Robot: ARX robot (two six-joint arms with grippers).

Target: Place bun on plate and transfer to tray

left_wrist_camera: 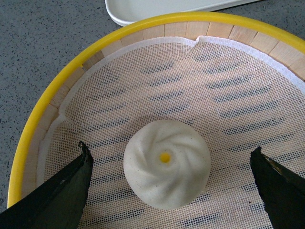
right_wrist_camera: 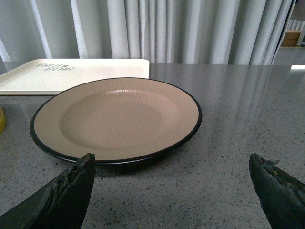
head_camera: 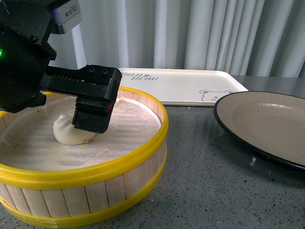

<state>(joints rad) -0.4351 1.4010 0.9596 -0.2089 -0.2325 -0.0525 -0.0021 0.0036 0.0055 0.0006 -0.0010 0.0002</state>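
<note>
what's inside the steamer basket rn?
One bun on a white mesh liner, open left fingers either side, apart from it. Whatever lies under the bun is covered.

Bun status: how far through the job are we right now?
Nothing is finished. The bun sits in the steamer basket, with the open left gripper straddling it, not yet closed. Left to do: grasp it, set it on the empty plate, then move that onto the tray. The open right gripper faces the plate.
</note>
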